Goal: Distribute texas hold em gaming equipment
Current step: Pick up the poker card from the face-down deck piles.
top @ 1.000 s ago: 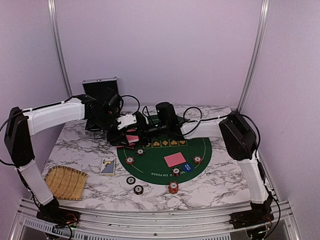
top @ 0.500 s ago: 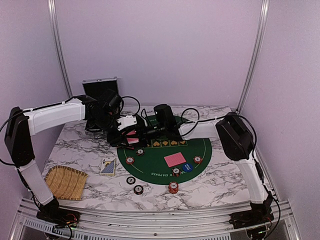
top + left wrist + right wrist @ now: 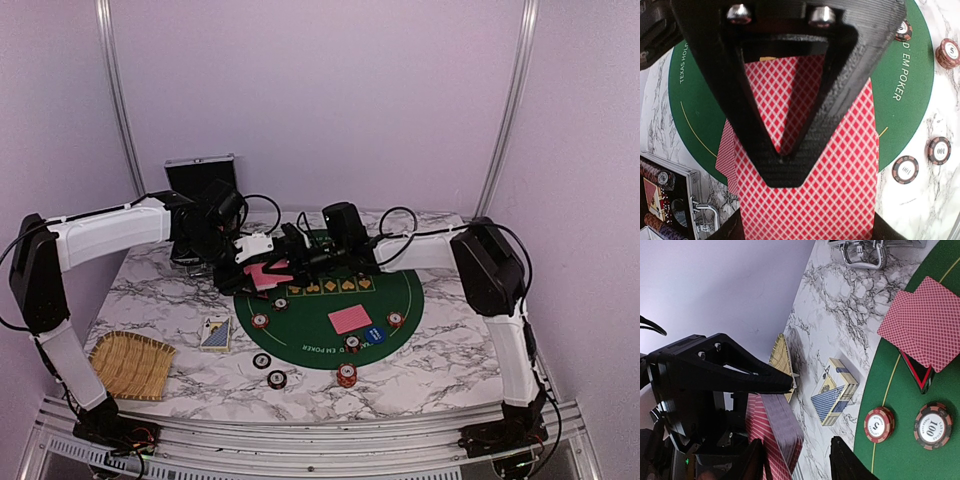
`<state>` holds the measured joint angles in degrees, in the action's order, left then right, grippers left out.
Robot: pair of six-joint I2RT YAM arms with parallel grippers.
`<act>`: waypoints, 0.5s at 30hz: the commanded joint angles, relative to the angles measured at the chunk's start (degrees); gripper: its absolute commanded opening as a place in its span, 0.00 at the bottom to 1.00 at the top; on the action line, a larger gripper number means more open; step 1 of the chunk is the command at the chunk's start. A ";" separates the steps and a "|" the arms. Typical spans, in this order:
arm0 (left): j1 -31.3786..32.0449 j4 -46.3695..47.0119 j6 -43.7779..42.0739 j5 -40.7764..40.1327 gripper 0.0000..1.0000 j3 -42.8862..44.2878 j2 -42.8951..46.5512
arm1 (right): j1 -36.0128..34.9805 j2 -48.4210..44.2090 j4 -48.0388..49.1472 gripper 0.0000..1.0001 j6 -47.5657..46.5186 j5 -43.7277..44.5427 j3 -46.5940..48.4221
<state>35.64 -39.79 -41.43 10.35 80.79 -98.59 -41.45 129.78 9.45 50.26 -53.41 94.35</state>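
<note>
My left gripper (image 3: pixel 782 170) is shut on a deck of red-backed playing cards (image 3: pixel 840 190), held above the far left edge of the green poker mat (image 3: pixel 330 350). The right gripper (image 3: pixel 796 441) reaches in from the right. Its fingers stand on either side of the deck's (image 3: pixel 777 432) end, with a gap at the right-hand finger. Two red-backed cards (image 3: pixel 922 330) lie on the mat under the deck, and more cards (image 3: pixel 350 320) lie at the mat's middle beside the blue dealer button (image 3: pixel 375 335). Poker chips (image 3: pixel 260 322) sit around the mat.
A blue and gold card box (image 3: pixel 215 333) lies left of the mat, and a woven straw tray (image 3: pixel 130 365) sits at the near left. The silver case (image 3: pixel 200 175) stands open at the back left. More chips (image 3: pixel 346 375) lie on the marble near the mat's front edge.
The right gripper's jaws have narrowed around the deck's end. The deck in the left gripper now shows more of its red back from above.
</note>
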 commanded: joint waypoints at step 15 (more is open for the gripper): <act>0.12 0.18 -0.66 -0.50 0.00 -0.05 1.12 | 2.45 -5.75 -8.27 0.28 -4.90 1.57 -2.80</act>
<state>35.64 -40.58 -41.54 9.58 80.77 -98.59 -39.94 126.87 4.45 47.09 -52.47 93.12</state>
